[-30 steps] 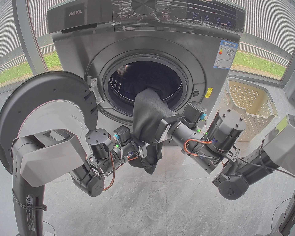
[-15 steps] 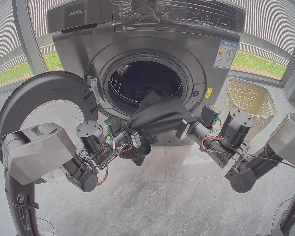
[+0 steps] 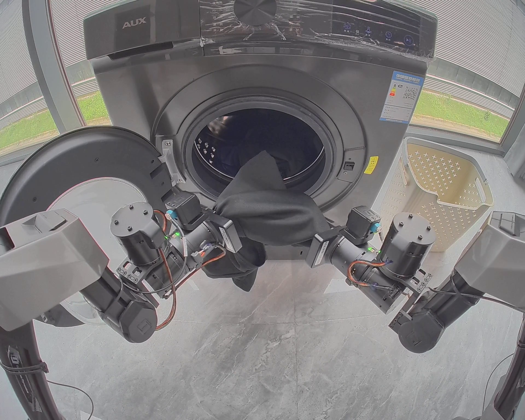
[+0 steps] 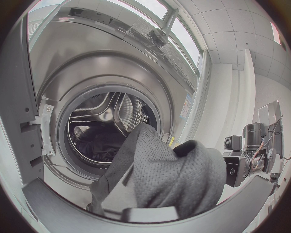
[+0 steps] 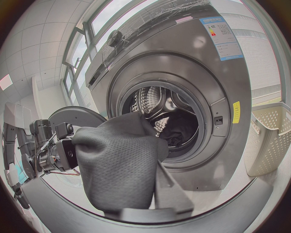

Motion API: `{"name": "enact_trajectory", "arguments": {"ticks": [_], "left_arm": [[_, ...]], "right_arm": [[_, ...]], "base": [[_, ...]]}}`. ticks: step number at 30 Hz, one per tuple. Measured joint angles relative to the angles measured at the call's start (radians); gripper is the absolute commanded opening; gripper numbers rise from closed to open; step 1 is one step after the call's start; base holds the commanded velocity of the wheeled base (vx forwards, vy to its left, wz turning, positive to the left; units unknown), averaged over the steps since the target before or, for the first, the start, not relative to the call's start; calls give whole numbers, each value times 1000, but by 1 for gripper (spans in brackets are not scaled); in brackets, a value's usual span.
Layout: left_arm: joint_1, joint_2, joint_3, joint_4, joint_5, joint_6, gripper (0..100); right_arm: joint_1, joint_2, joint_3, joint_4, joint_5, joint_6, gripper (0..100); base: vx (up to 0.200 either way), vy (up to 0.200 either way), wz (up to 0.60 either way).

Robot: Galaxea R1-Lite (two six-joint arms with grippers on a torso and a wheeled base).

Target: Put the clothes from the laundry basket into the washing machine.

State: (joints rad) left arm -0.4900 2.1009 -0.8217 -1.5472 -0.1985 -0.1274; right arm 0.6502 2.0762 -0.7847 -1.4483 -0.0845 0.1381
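The dark cloth (image 3: 268, 205) hangs just in front of the washing machine (image 3: 328, 82), with its top corner over the rim of the round hole. The left gripper (image 3: 246, 231) and the right gripper (image 3: 304, 241) each pinch one end. The cloth hides most of their fingers. Dark clothes (image 5: 178, 130) lie far inside and are hard to make out. The laundry basket (image 3: 443, 186) stands on the right.

The washing machine (image 3: 136, 98) bears a logo (image 3: 134, 23), a label (image 3: 401, 96) and a yellow sticker (image 3: 371, 164).
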Motion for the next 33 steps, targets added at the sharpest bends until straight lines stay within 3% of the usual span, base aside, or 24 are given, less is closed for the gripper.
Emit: {"name": "enact_trajectory", "arguments": {"ticks": [6,10,15,22,33], "left_arm": [[5,-27,18,-1,0,-7,0],[7,-59,62,-1,-2,-12,0],[9,-115,154,0,-7,-16,0],[21,-169,232,-1,-4,-14,0],[35,-197,295,-2,-1,13,0]], "right_arm": [[28,-33,27,5,5,-1,100],[44,-82,90,25,35,-11,100],[57,-160,225,47,101,-45,100],[54,-245,427,35,156,-81,100],[-89,-279,513,11,171,-101,100]], "base": [[0,0,0],[0,0,0],[0,0,0],[0,0,0],[0,0,0]]}}
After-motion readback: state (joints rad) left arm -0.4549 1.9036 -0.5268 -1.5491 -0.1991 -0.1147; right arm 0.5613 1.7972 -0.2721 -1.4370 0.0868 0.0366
